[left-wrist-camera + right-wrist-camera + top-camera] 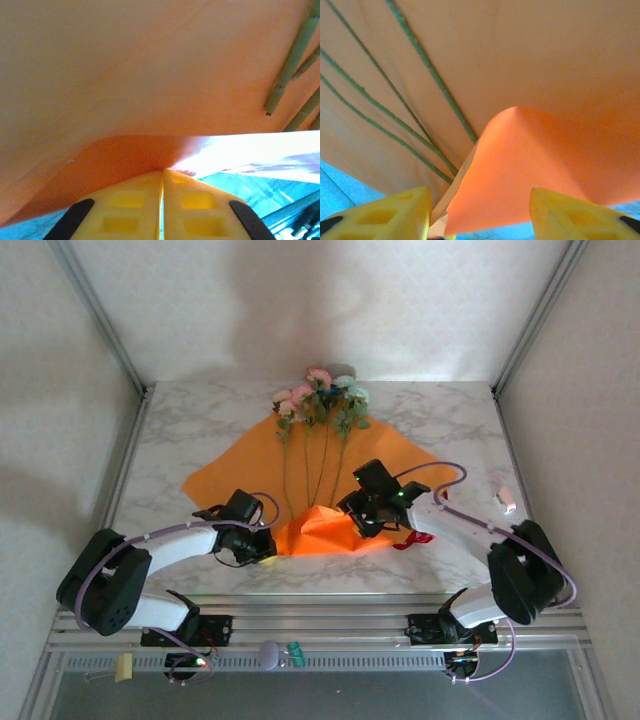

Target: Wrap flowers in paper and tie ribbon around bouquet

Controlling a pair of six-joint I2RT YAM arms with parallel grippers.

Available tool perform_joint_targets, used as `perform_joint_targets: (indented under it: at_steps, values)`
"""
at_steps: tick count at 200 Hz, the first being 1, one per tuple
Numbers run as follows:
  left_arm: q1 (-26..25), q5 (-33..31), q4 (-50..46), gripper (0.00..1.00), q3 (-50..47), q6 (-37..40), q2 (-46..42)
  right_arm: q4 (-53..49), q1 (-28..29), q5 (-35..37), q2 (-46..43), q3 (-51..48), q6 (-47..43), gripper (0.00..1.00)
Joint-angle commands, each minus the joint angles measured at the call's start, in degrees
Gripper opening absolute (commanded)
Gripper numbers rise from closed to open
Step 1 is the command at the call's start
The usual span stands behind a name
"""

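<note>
The orange paper (240, 465) lies as a diamond on the marble table (460, 430). The flowers (322, 398) rest on it, pink and pale heads at the far end, green stems (422, 62) running toward me. The paper's near corner is folded up over the stem ends as a bright flap (325, 530). My left gripper (262, 545) is at the flap's left end, its yellow fingers (130, 200) shut together on the paper's fold (150, 150). My right gripper (366, 515) stands open at the flap's right end, the raised flap (530, 160) loose between its fingers. The red ribbon (415, 538) peeks out under the right arm.
A small pale object (506, 500) lies near the table's right edge. Metal frame posts and white walls close in the left, right and far sides. Along the near rail sit a yellow clip (123, 667) and a grey lump (270, 653).
</note>
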Motion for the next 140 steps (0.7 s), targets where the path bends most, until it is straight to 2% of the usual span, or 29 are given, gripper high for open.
perform_joint_targets:
  at_steps: [1, 31, 45, 53, 76, 107, 117, 128, 140]
  values:
    - [1.35, -4.01, 3.05, 0.09, -2.34, -3.52, 0.98, -7.36, 0.68, 4.47, -7.44, -2.51, -11.98, 0.54]
    - [2.35, -3.48, 3.61, 0.09, -1.4, -4.34, 2.94, -5.85, 0.97, 3.41, -15.92, -9.5, -16.66, 0.55]
    - [2.39, -3.66, 2.79, 0.09, -0.9, -4.3, 3.62, -2.69, 1.76, 1.97, -17.36, -10.29, -20.47, 0.49]
    - [2.48, -3.61, 2.48, 0.08, -0.88, -4.42, 3.78, -0.36, 4.08, 0.59, -16.74, -10.29, -22.07, 0.45]
    - [2.45, -3.44, 1.82, 0.07, -0.98, -4.63, 3.7, 7.13, 8.94, -4.61, -8.66, -7.69, -25.26, 0.33]
    - [2.48, -3.48, 1.25, 0.07, -1.43, -5.1, 3.07, 7.79, 15.56, -5.55, 5.12, 2.15, -27.63, 0.23]
    - [2.48, -3.35, 1.37, 0.06, -1.7, -5.19, 3.21, 6.62, 16.35, -2.8, 6.2, 3.65, -26.83, 0.24]
    - [2.52, -3.31, 1.38, 0.06, -1.82, -5.19, 3.4, 4.38, 16.42, 0.95, 5.56, 4.1, -25.73, 0.34]
    - [2.56, -3.07, 1.37, 0.06, -1.83, -5.23, 3.59, 1.26, 16.38, 5.73, 3.03, 4.11, -25.51, 0.4]
